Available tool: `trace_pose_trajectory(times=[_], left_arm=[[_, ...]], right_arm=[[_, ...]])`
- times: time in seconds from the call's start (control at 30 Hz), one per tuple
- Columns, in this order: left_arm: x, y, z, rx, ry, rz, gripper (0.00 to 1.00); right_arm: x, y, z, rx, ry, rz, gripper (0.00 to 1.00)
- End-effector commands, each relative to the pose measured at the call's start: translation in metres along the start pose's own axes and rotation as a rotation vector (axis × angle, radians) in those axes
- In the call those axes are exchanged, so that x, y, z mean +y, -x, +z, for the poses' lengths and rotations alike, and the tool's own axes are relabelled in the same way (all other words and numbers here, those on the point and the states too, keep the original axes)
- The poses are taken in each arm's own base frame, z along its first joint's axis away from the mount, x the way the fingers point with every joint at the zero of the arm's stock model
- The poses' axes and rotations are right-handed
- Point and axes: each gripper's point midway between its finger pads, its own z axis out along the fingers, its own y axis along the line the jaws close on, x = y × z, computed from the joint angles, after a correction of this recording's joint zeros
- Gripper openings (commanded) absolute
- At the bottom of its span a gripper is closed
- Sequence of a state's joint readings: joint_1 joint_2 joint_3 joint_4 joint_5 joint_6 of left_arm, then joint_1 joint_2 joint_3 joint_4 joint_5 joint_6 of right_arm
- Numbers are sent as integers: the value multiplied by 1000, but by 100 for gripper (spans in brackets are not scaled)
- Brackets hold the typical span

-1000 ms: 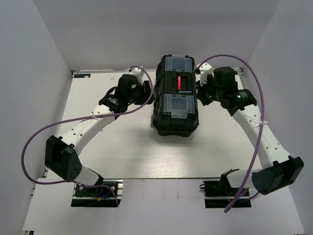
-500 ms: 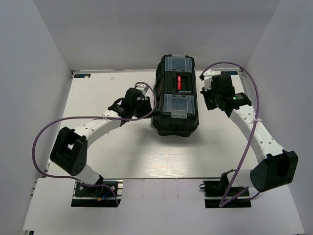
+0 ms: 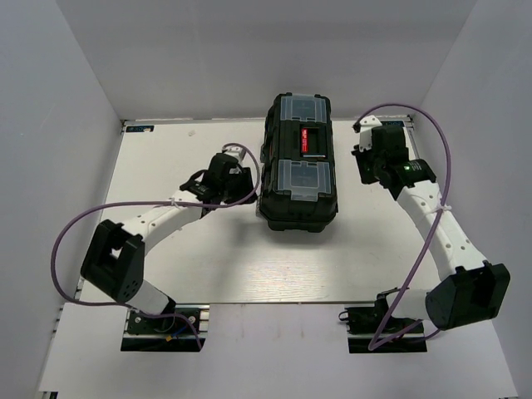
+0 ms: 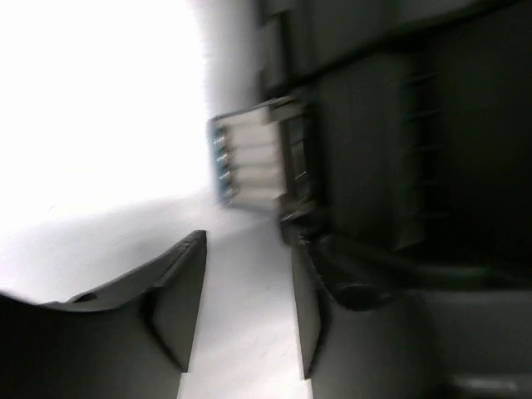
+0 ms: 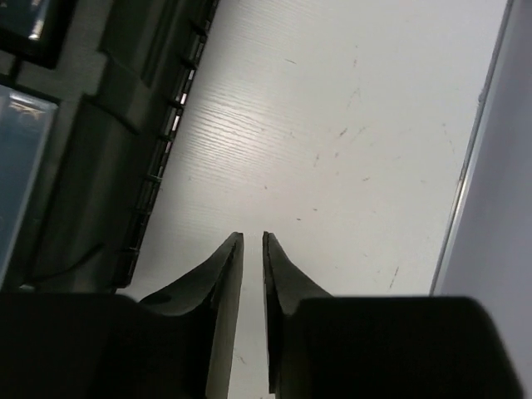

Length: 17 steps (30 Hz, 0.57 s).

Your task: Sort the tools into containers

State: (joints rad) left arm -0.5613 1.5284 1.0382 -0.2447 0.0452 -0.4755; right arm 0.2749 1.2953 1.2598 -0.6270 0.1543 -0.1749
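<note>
The black toolbox [image 3: 299,162] stands shut in the middle of the table, with two clear-lidded compartments [image 3: 301,175] and a red-labelled handle [image 3: 304,137] on its lid. No tools show in any view. My left gripper [image 3: 249,180] is open and empty, low beside the toolbox's left side. In the left wrist view [image 4: 247,237] the toolbox wall [image 4: 399,125] lies just right of the right finger. My right gripper [image 3: 364,158] is shut and empty, off the toolbox's right side. In the right wrist view [image 5: 252,237] it is over bare table, with the toolbox [image 5: 83,125] at the left.
The white table [image 3: 166,249] ends at a metal rim at the back and right [image 5: 465,191]. White walls enclose the back and both sides. Purple cables loop from both arms. A clear plastic part [image 4: 249,158] juts from the toolbox's side.
The left gripper has moved nearer and lower along the toolbox's left side. The right gripper has drawn away from the toolbox's right side toward the right.
</note>
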Motion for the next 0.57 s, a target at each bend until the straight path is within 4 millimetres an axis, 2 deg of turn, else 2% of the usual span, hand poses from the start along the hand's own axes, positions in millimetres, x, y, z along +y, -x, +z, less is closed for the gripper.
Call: trace_pose_trajectory(times=[0.0, 0.03, 0.1, 0.13, 0.17, 0.2, 0.23, 0.33, 0.37, 0.53], left_arm=[[27, 9, -37, -46, 149, -7, 57], [28, 16, -52, -78, 165, -7, 66], [27, 22, -69, -107, 164, 7, 89], [25, 29, -78, -137, 160, 17, 93], [27, 28, -86, -141, 159, 48, 98], [23, 33, -101, -172, 145, 63, 100], [22, 34, -108, -179, 133, 82, 100], [25, 36, -129, -190, 146, 150, 100], [26, 36, -133, -193, 146, 168, 100], [35, 26, -148, -219, 152, 248, 100]], right_arm=[[-18, -4, -10, -8, -81, 29, 23], [-20, -10, -11, 0, -90, 44, 44], [-20, -19, -14, 4, -87, 52, 73], [-21, -17, -19, -20, -93, 50, 88], [-18, -26, -20, -13, -87, 48, 91], [-16, -27, -22, -23, -79, 46, 91], [-17, -22, -34, -66, -82, 67, 91], [-13, -33, -38, -94, -80, 68, 91], [-15, -31, -44, -121, -84, 71, 91], [-14, -55, -48, -127, -104, 59, 91]])
